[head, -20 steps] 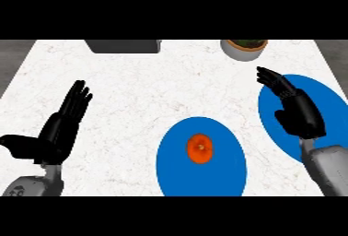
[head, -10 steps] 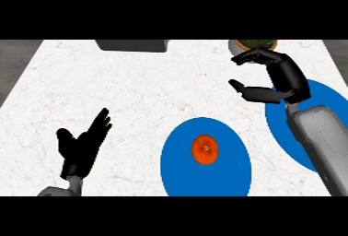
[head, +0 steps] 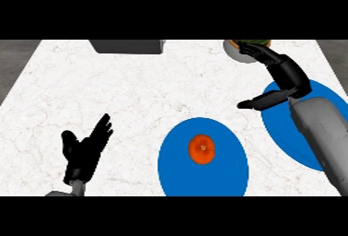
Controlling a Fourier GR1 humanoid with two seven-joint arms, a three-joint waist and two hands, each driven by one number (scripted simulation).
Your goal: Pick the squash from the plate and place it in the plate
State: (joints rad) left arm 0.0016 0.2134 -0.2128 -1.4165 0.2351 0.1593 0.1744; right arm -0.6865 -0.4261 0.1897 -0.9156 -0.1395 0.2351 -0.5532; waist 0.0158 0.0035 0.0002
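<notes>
An orange squash [head: 202, 149] lies in the middle of a blue plate [head: 178, 173] at the lower centre of the white counter. A second blue plate [head: 325, 97] sits at the right edge, partly hidden by my right forearm. My right hand [head: 284, 73] hovers open above the far right of the counter, fingers stretched toward the back and thumb pointing left, well clear of the squash. My left hand [head: 85, 150] rests open at the lower left, fingers up, holding nothing.
A dark grey box [head: 127, 46] stands at the counter's back edge, left of centre. A round bowl [head: 245, 48] with something brown and green in it sits at the back right, just beyond my right hand's fingertips.
My right hand has opened wider toward the back right corner, its fingers now reaching the bowl. The left hand has stayed low at the left. The squash has not moved.
</notes>
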